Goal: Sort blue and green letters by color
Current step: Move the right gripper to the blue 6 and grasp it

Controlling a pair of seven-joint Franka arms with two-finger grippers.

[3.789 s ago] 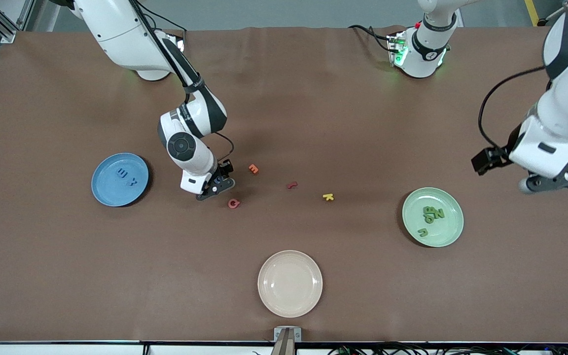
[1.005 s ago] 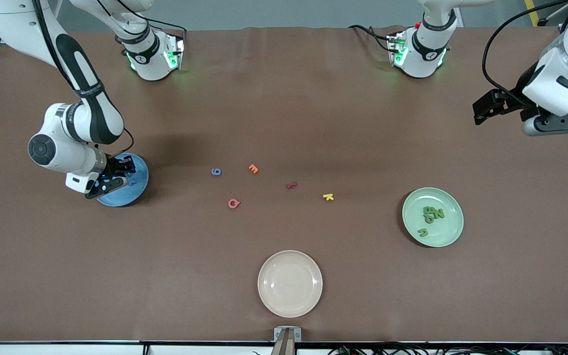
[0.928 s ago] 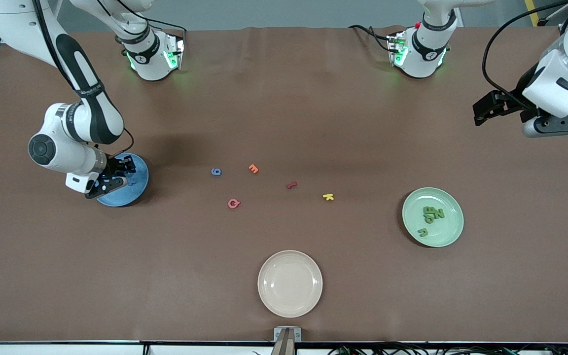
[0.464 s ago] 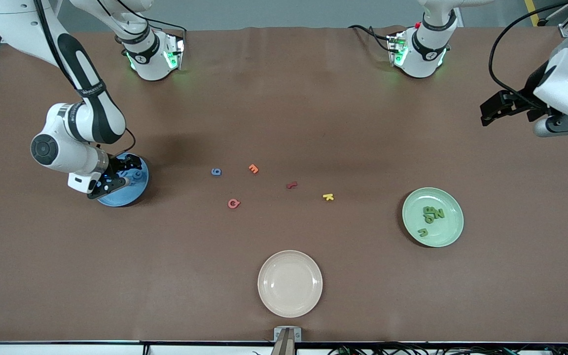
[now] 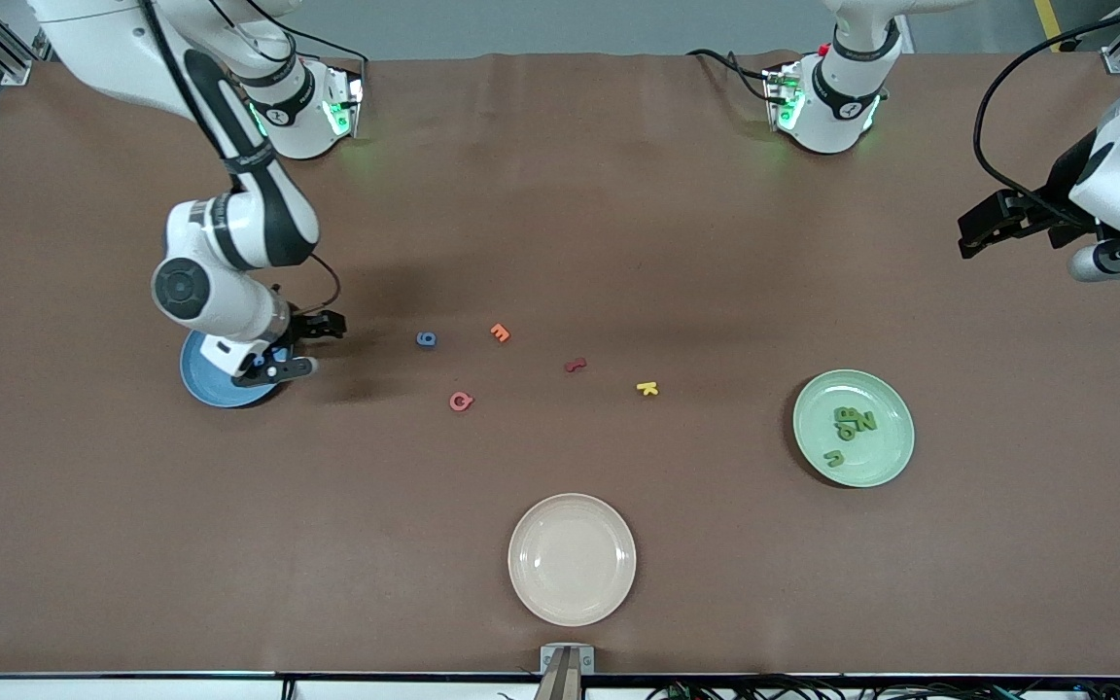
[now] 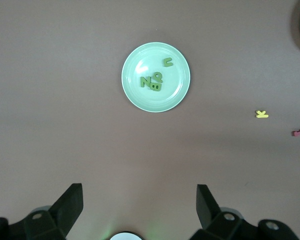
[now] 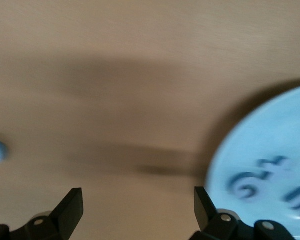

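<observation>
Hovering spread and empty at mid-left, your right gripper (image 5: pixel 299 343) sat between the blue plate (image 5: pixel 198 374) and the blue 6 (image 5: pixel 426 338); your left gripper (image 5: pixel 993 216) waited, spread, upper right.

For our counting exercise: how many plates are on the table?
3: a blue plate under the right gripper, a green plate toward the left arm's end, a cream plate nearest the front camera.

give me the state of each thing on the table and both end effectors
right end effector: open, empty, over the blue plate's edge
left end effector: open, empty, waiting above the table
blue plate: three blue letters in it
blue 6: loose on the table
green plate: four green letters in it
cream plate: empty
</observation>
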